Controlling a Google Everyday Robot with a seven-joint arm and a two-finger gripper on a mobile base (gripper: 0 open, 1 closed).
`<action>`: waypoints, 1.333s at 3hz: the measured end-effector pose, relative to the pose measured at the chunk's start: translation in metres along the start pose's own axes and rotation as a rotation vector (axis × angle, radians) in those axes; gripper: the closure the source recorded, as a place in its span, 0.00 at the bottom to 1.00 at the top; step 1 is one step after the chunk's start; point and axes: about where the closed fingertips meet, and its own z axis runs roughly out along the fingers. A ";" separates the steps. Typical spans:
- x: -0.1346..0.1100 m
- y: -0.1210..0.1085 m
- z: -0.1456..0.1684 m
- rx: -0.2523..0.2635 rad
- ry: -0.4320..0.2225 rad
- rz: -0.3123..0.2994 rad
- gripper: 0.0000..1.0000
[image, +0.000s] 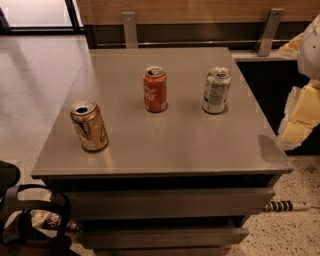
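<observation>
Three opened drink cans stand upright on a grey table top (170, 145). A gold can (89, 125) is near the front left, a red cola can (155, 90) sits in the middle, and a silver-white can (216, 90) stands to its right. My gripper (299, 117), cream and white, hangs at the right edge of the camera view, beyond the table's right side and apart from every can. The silver-white can is the one nearest to it. It holds nothing that I can see.
Two drawers (170, 202) below the table top stand slightly pulled out. A black bag with straps (30, 220) lies on the floor at the front left. A striped rod (286, 206) lies on the floor at the right. A wood-panelled wall with metal brackets (129, 29) runs behind the table.
</observation>
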 end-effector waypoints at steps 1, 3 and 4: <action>-0.001 0.001 -0.001 0.001 -0.007 0.001 0.00; -0.051 0.024 -0.004 0.020 -0.241 0.029 0.00; -0.087 0.033 0.014 0.031 -0.400 0.065 0.00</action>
